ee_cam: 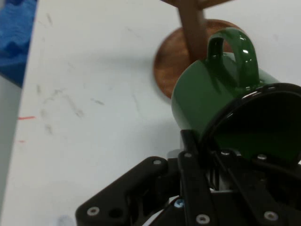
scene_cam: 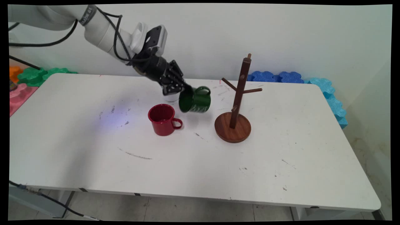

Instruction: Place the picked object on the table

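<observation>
A white table (scene_cam: 218,175), scuffed with grey marks, fills most of the room. Behind it at twelve o'clock stands a plain white wall (scene_cam: 281,31). Blue foam tiles (scene_cam: 328,90) lean at two o'clock; green (scene_cam: 37,75), pink (scene_cam: 18,97) and what may be orange ones sit at ten. Pale floor (scene_cam: 187,212) shows at six.
</observation>
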Robot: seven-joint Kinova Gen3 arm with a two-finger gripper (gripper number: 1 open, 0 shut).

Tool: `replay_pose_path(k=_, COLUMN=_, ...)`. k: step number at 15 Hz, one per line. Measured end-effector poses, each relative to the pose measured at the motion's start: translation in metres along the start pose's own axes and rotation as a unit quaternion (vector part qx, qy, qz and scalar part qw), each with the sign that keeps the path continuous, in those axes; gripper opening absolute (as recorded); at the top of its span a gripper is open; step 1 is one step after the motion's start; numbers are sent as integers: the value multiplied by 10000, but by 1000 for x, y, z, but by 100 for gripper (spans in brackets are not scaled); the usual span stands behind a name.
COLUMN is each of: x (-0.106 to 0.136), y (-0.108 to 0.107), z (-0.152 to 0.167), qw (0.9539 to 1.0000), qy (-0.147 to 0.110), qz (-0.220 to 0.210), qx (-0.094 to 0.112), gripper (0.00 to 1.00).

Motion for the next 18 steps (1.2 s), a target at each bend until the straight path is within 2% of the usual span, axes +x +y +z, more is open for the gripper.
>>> replay_pose_path(k=3, x=4, y=21, z=-3, qw=9996, qy=-204, qz=-49, qx=-183, gripper=0)
replay_pose_path(k=8, x=6, y=41, z=0, qw=9984, qy=-425, qz=-95, qx=-364, gripper=0)
replay_pose_path(k=18, x=3, y=77, z=37, qw=9925, qy=-994, qz=-317, qx=-631, gripper=0)
